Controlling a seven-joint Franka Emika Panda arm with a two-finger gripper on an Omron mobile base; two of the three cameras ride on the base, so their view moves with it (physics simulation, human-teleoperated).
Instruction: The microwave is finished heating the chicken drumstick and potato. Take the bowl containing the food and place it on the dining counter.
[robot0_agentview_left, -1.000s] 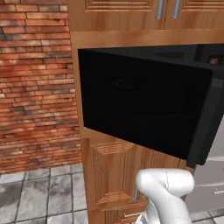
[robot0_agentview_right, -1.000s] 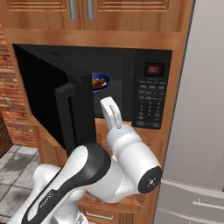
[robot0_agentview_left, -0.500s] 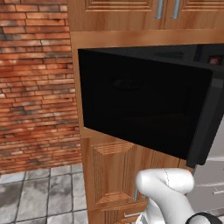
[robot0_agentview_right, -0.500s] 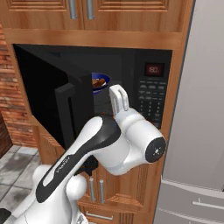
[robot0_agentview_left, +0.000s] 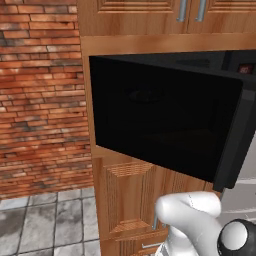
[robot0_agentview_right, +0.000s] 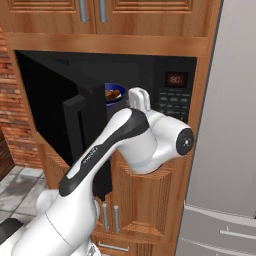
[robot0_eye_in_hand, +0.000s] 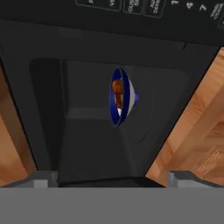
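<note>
With its fingers spread wide and holding nothing, the gripper (robot0_eye_in_hand: 111, 177) faces the open microwave (robot0_agentview_right: 95, 115), where the blue-rimmed bowl (robot0_eye_in_hand: 122, 97) of chicken drumstick (robot0_eye_in_hand: 117, 92) sits inside — likely rigid, smooth-glazed and light, best pinched across its thin rim.

One microwave (robot0_agentview_right: 100, 95) with its door open, one bowl (robot0_eye_in_hand: 123, 97), one refrigerator (robot0_agentview_right: 225, 150), two upper cabinet handles (robot0_agentview_right: 92, 10).

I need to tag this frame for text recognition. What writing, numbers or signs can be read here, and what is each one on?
"1", "4", "7": keypad of the microwave, seen at the top edge of the hand view.
Other keypad button labels: white print, too small and blurred to read.
Red display: digits glow, too blurred to read.
Black band of the robot arm: small printed lettering.
</note>
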